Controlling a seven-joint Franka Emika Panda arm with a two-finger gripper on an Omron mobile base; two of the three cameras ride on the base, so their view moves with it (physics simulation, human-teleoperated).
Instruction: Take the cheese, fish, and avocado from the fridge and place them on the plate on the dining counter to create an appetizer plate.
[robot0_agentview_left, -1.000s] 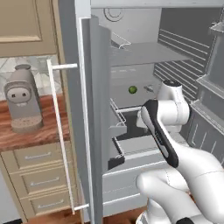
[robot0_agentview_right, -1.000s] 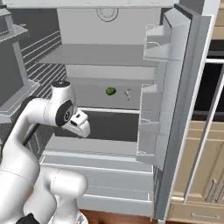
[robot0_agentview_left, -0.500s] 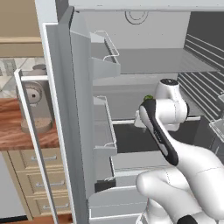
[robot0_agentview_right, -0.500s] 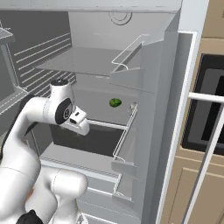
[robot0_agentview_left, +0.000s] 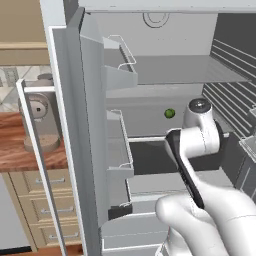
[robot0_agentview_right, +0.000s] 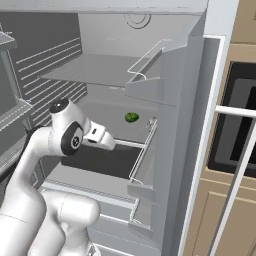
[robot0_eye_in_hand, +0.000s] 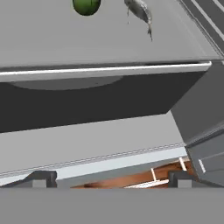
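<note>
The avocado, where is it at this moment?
The avocado lies on the middle shelf inside the open fridge, toward the back. In the hand view it sits just left of the fish.

You see tall silver-grey open fridge (robot0_agentview_left: 165, 100) close from behind-left and behind-right, base cameras facing forward, down. Both share small dark green avocado (robot0_agentview_left: 170, 113) on middle shelf. Hand camera sits nearer, facing shelf edge.
</note>
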